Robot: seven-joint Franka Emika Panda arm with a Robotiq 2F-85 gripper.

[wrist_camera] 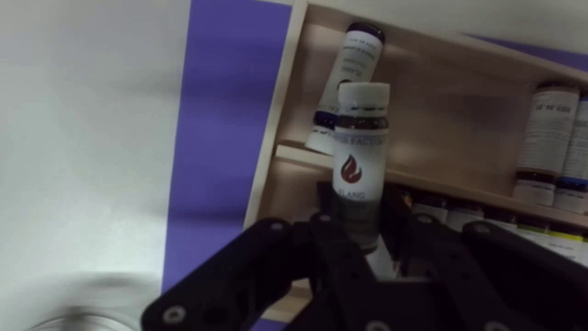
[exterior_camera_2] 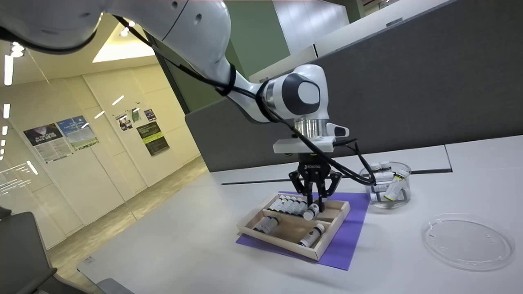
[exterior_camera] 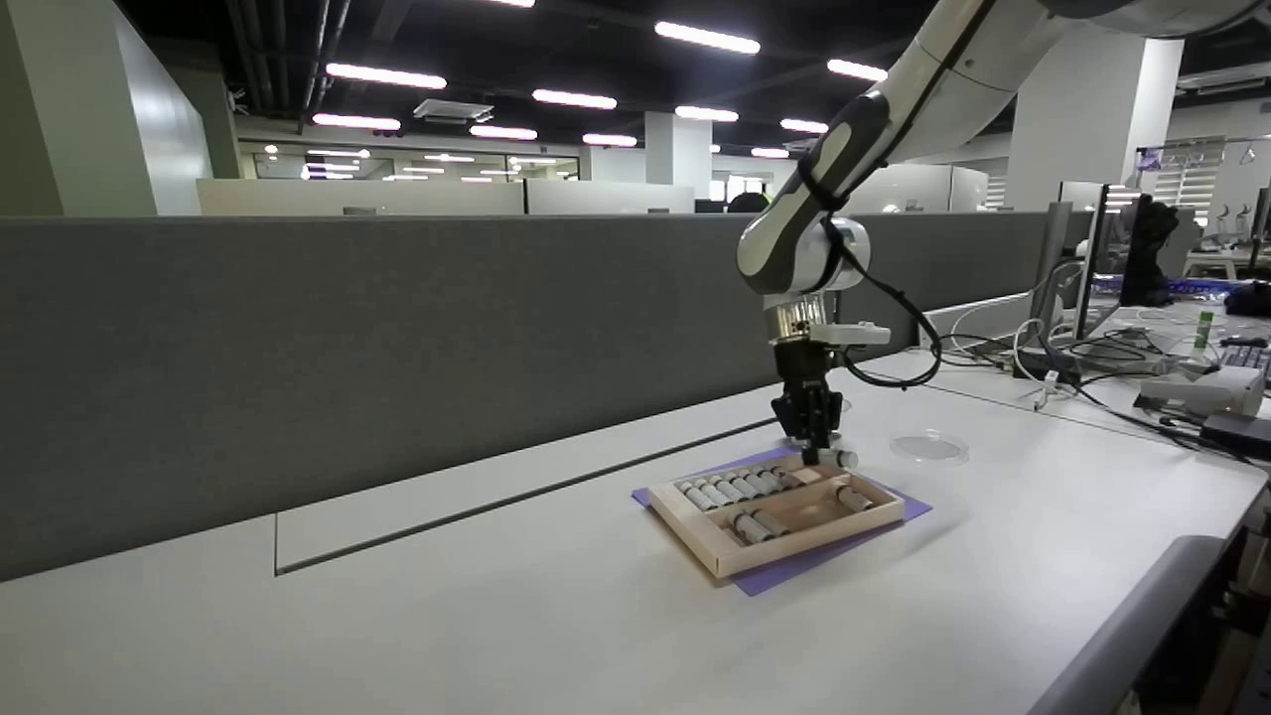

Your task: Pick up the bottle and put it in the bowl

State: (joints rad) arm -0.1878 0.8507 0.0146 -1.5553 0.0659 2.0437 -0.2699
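A: What's the hand (exterior_camera: 820, 453) doing?

B: In an exterior view, it is narrowed on the bottle (exterior_camera: 843, 458), just over the far side of the wooden tray (exterior_camera: 814, 539). To picture-right of the hand, a flat clear disc (exterior_camera: 930, 449) lies on the desk (exterior_camera: 496, 616); a lid, perhaps.

A: And the bowl?

B: In an exterior view the bowl (exterior_camera_2: 390, 205) stands on the desk beside the hand, to picture-right, with other bottles (exterior_camera_2: 383, 177) in it.

A: Does the wrist view agree on the grip?

B: Yes. The bottle is pinched there, capped end pointing out from the hand. A blurred round rim (wrist_camera: 89, 319), low and to picture-left of the hand, is probably the bowl's.

A: So which step is this?

B: I'd say the pick is done and the carry comes next: rise enough to clear the bowl's wall, shift sideways, then release low over a gap.
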